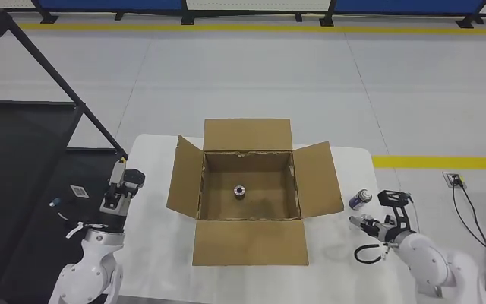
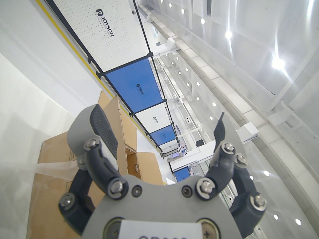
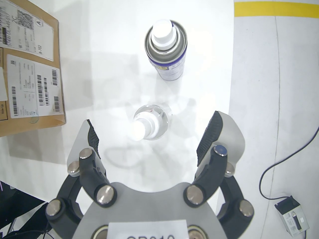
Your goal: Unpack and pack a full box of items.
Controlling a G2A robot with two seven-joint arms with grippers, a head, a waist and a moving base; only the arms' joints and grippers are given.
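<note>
A: What's hard to make out?

B: The small round item (image 1: 239, 191) on the floor of the cardboard box (image 1: 250, 243) is too small to name. The clear bottle (image 3: 150, 124) ahead of the right gripper (image 3: 153, 123) nearly washes out against the white table (image 3: 112, 38). Only its white cap and round shoulder show.

A: And that gripper's fingers?

B: Spread wide with nothing in them. The ribbed black pads (image 3: 208, 135) sit on either side of the bottle, apart from it. I can't tell if they're level with it. Just beyond the bottle stands a metal spray can (image 3: 165, 50), upright, with a white nozzle.

A: The left gripper (image 2: 158, 115)?

B: Also wide and empty, tipped up toward the ceiling. The box's brown flaps sit beside it, partly hidden behind one finger.

A: Room to move?

B: The box's labelled flap lies off to one side of the right gripper, well apart. The table edge runs close on the other side.
</note>
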